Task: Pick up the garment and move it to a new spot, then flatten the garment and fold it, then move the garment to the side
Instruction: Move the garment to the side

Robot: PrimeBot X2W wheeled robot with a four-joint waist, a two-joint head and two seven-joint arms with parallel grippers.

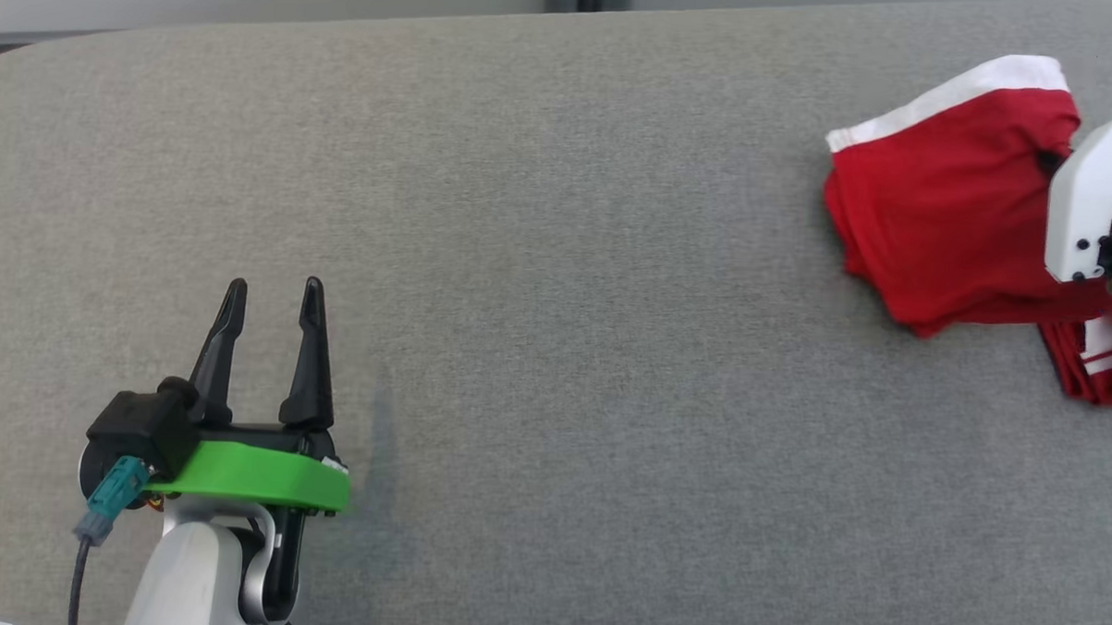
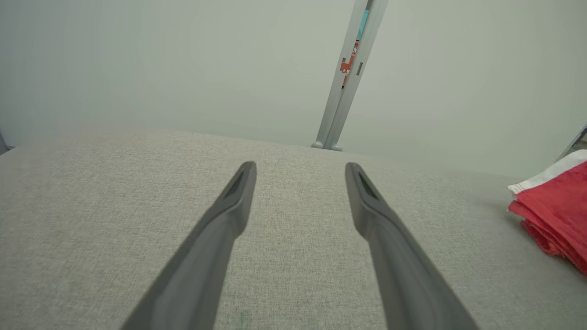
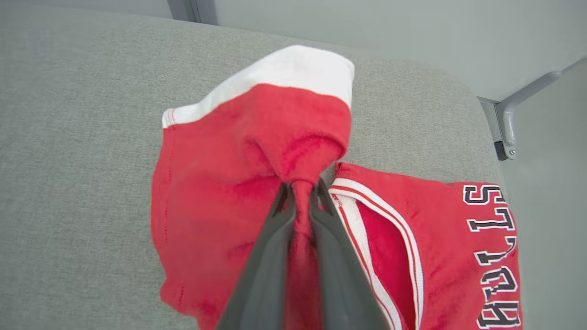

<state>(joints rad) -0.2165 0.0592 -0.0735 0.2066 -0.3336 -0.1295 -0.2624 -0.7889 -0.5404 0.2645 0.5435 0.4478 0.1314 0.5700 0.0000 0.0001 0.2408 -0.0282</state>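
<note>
The garment (image 1: 948,206) is red with white bands and black lettering, and it lies bunched at the far right of the grey padded surface (image 1: 558,257). My right gripper (image 3: 300,195) is shut on a pinched fold of the garment (image 3: 257,165), and the cloth rises in a peak between the two fingers. In the head view its white wrist housing (image 1: 1092,197) covers the garment's right part. My left gripper (image 1: 272,307) stands open over bare surface at the lower left, far from the cloth. The left wrist view shows its fingers (image 2: 229,215) spread wide, with the garment (image 2: 557,211) at the right edge.
The grey surface ends in a rounded far edge (image 1: 279,30), with a pale wall behind. A grey metal post (image 2: 346,78) stands beyond that edge. A metal bracket (image 3: 509,128) sits past the surface's right corner.
</note>
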